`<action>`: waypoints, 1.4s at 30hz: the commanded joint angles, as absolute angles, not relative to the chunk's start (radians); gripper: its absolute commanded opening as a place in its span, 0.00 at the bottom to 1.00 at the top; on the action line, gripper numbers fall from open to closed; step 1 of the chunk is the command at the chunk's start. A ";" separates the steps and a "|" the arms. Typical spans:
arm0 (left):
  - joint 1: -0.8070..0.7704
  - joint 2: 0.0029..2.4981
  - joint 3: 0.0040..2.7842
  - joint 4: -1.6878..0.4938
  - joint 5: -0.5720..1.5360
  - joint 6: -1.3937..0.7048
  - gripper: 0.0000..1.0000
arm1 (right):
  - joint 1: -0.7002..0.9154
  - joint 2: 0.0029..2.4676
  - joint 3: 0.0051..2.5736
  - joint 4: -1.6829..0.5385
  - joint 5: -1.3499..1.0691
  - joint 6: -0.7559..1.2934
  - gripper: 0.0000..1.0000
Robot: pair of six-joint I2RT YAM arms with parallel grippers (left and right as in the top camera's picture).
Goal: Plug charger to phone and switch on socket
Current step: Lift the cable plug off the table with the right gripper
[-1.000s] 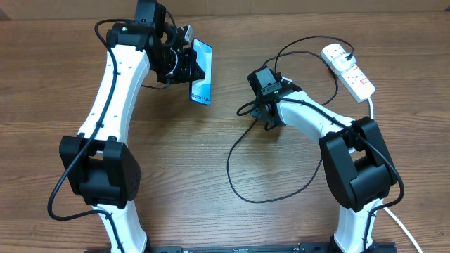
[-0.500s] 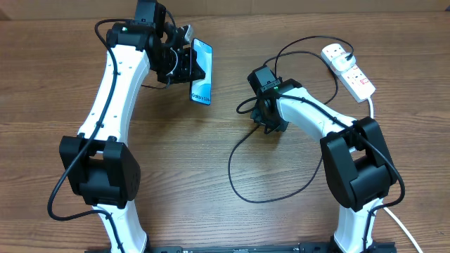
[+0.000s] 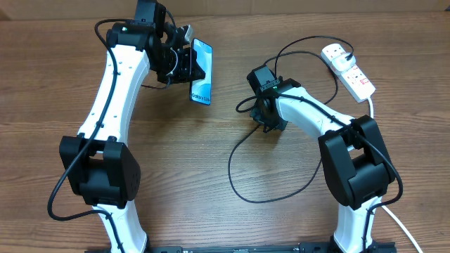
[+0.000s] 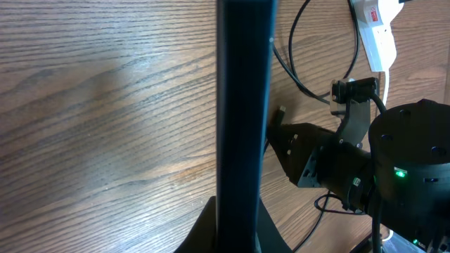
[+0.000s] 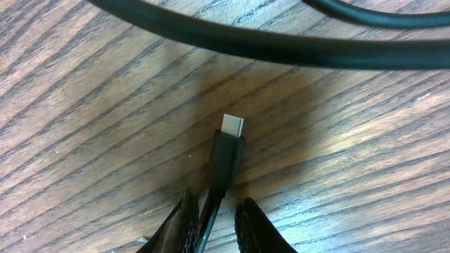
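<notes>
The phone (image 3: 201, 72) is held on edge, clamped in the left gripper (image 3: 184, 65) well apart from the socket (image 3: 349, 70), and the charger (image 5: 226, 158) lies, not yet pinched, between the fingers of the part-open right gripper (image 5: 214, 211), between phone and socket.

Over the last second my right arm (image 3: 309, 110) has shifted a little. Its wrist end, where my right fingers (image 5: 184, 221) stand either side of the charger's cable, slid slightly to the right and nearer my base, then eased back a touch to the left. The white forearm link turned with it and now lies a bit higher across the surface (image 3: 176, 176) than a second ago. The black shoulder block crept slightly left. The charger's slack loop beside the wrist barely shifted.
</notes>
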State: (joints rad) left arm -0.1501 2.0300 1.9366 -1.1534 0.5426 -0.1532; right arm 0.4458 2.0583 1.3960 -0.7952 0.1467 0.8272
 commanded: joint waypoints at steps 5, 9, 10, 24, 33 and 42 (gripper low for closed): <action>-0.151 2.025 1.945 -1.155 0.577 -0.135 0.04 | 0.443 2.088 1.415 -0.790 0.182 0.834 0.14; -0.151 2.025 1.945 -1.156 0.577 -0.135 0.04 | 0.443 2.088 1.415 -0.773 0.187 0.834 0.13; -0.151 2.025 1.945 -1.156 0.577 -0.135 0.04 | 0.443 2.088 1.415 -0.771 0.191 0.834 0.13; -0.151 2.025 1.945 -1.159 0.577 -0.135 0.04 | 0.443 2.088 1.414 -0.749 0.221 0.834 0.13; -0.151 2.025 1.945 -1.160 0.577 -0.135 0.04 | 0.443 2.088 1.414 -0.739 0.217 0.833 0.13; -0.151 2.025 1.945 -1.160 0.578 -0.135 0.04 | 0.443 2.088 1.414 -0.732 0.160 0.834 0.04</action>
State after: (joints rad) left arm -0.1501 2.0300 1.9366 -1.1603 0.5423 -0.1532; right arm 0.4458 2.0674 1.3960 -0.7357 0.1905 0.8341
